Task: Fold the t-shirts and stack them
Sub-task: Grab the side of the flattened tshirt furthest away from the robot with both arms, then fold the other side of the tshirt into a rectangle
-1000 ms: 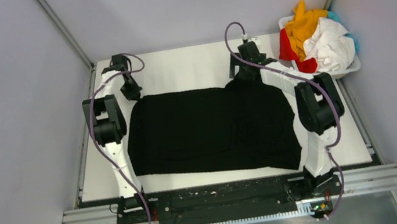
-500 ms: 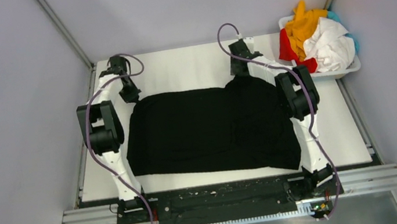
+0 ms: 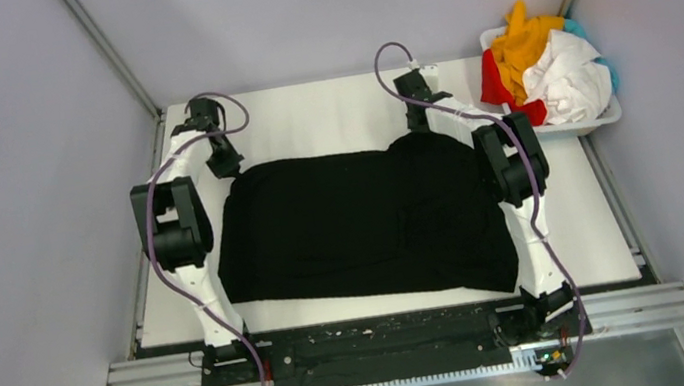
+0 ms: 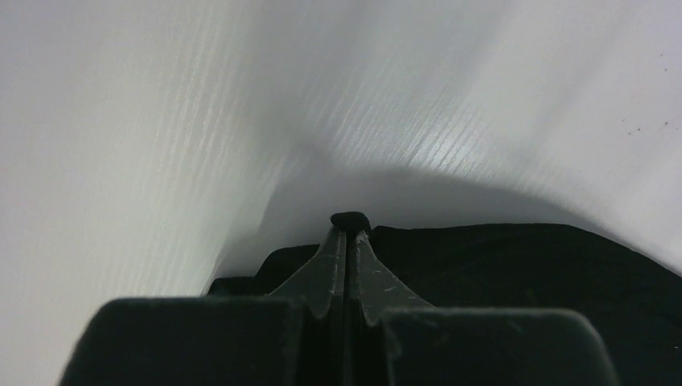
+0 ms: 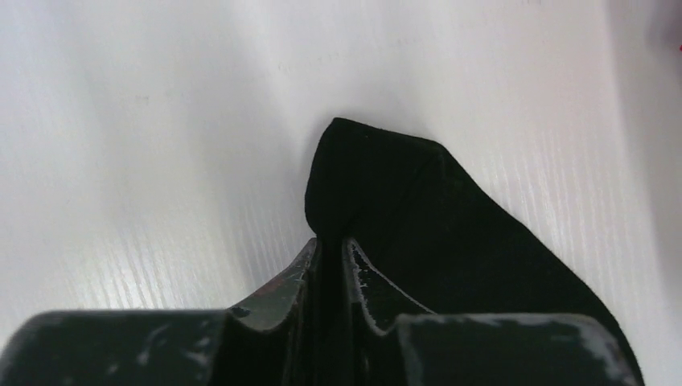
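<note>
The black t-shirt [image 3: 363,225] lies spread across the middle of the table [image 3: 327,114], mostly flat, with its near right corner hanging toward the table's front edge. Its two far corners are the grip points. The left gripper [image 4: 347,233] has its jaws pressed together on a small tuft of black cloth at the far left corner. The right gripper [image 5: 331,245] is closing on the far right corner, where the cloth rises in a peak just beyond the fingertips. Both arms reach forward along the shirt's sides, which keeps the garment body uncovered.

Taking hold of two corners of one edge suggests a fold step: the far edge can be lifted evenly and carried toward the near edge (a judgement, not an observation). No fold is complete.

The remaining t-shirts, orange-yellow [image 3: 521,42], red [image 3: 495,86], white [image 3: 570,80] and teal [image 3: 577,27], sit heaped in the white basket [image 3: 601,121] at the far right corner, well apart from the working area.
</note>
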Controlling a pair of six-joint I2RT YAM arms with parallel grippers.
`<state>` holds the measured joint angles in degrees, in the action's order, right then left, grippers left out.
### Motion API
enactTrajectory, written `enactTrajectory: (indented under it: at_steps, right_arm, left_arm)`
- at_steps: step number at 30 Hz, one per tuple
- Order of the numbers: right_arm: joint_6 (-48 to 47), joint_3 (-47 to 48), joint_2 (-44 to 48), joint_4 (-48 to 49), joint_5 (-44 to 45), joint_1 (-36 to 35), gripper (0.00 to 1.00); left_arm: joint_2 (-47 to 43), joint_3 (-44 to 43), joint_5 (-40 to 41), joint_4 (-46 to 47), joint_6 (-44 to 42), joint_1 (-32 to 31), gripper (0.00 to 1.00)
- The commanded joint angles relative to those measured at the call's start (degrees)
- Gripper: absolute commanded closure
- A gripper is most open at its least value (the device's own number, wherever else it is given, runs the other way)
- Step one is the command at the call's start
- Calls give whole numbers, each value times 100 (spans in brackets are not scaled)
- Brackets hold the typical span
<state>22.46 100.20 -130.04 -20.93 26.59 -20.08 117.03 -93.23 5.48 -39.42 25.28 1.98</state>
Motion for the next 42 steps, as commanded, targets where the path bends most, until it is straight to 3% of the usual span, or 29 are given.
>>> enactTrajectory:
  at_steps: [1, 4, 7, 19, 26, 30, 35, 42]
  right_arm:
    - [-124, 186, 55, 118, 185, 43, 93]
    - [-245, 201, 315, 23, 244, 43, 100]
    - [-281, -93, 797, -33, 310, 34, 100]
    - [308, -2911, 3762, -379, -13, -459, 100]
    - [728, -3956, 5116, -834, -89, -958, 100]
    - [799, -4137, 5323, -786, -34, -1005, 100]
    - [714, -3736, 4994, -834, 239, -999, 100]
    - [871, -3861, 5082, -929, -17, -998, 100]
  left_arm:
    - [-452, 39, 88, 163, -88, -19, 100]
    - [-572, 117, 94, 167, -102, -29, 100]
    - [-760, 323, 86, 244, -110, -40, 100]
    - [-1917, 1681, -69, 834, 10, -89, 100]
    - [-2417, 2047, 269, 1021, -85, -102, 100]
    - [-2205, 1505, 482, 1229, -280, -88, 100]
    - [-1684, 634, 809, 763, -396, -92, 100]
    - [-1863, 1284, 804, 1012, -399, -92, 100]
